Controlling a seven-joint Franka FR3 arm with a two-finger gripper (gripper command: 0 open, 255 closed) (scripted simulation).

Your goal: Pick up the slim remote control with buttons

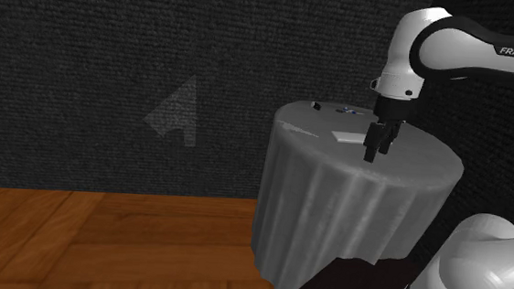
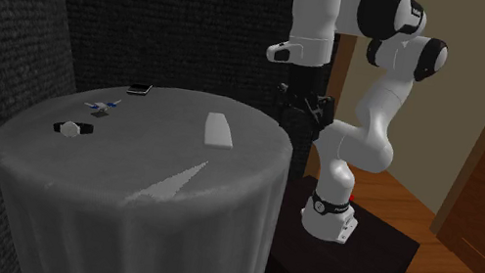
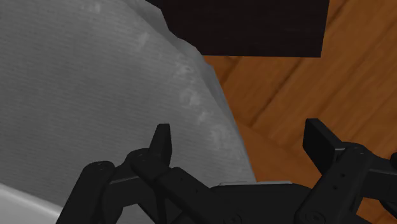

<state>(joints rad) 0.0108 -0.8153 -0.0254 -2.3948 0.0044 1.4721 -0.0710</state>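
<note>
Pincer [image 3: 240, 137] is hanging over the near rim of the round, grey-draped worktop [image 2: 119, 221], its fingers standing spread and gripping nothing; wooden floor [image 3: 286, 83] is showing beneath one finger. Near the pincer [image 1: 374, 155] but apart from it, the slim pale remote [image 2: 220, 129] is lying flat on the cloth. Farther across, a small blue-and-white item [image 2: 101, 108], a dark-and-white object [image 2: 74, 128] and a flat black slab [image 2: 139, 88] are sitting well apart from the remote [image 1: 347, 135].

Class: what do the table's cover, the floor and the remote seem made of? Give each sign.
The cover looks like matt grey cloth: it hangs in folds. The floor looks like wood: brown boards with grain. The remote is a plain pale matt slab; material unclear.
</note>
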